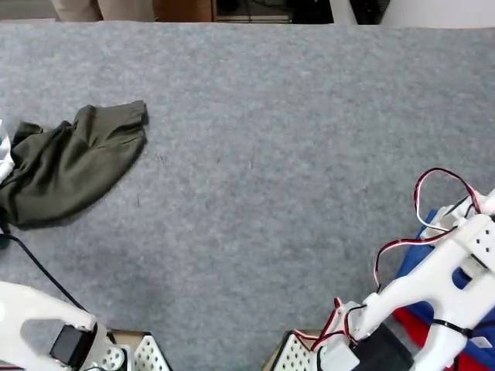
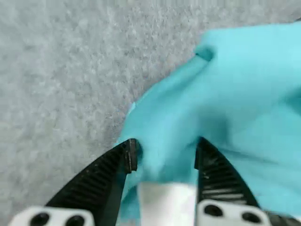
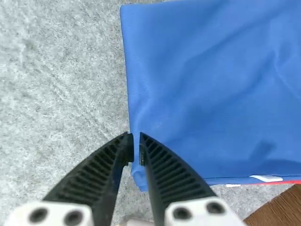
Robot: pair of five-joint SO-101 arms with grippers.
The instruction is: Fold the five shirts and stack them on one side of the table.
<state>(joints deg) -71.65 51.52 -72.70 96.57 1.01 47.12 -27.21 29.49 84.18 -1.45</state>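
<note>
A crumpled olive green shirt [image 1: 69,162] lies at the table's left side. In the left wrist view, my left gripper [image 2: 165,154] is closing on a bunched fold of a turquoise shirt [image 2: 235,99], which spreads away from the jaws over the grey felt. A folded blue shirt [image 3: 211,84] lies flat at the table's right edge, with a red shirt [image 1: 410,321] under it. My right gripper [image 3: 134,141] is shut, its tips at the blue shirt's edge; whether it pinches the cloth is unclear. In the high view the right arm [image 1: 433,286] hangs over that blue shirt [image 1: 424,230].
Grey felt [image 1: 278,154] covers the table. A black cable [image 1: 35,267] runs from the left arm's base [image 1: 46,325] toward the olive shirt. A brown wooden surface [image 3: 280,214] shows past the stack's corner.
</note>
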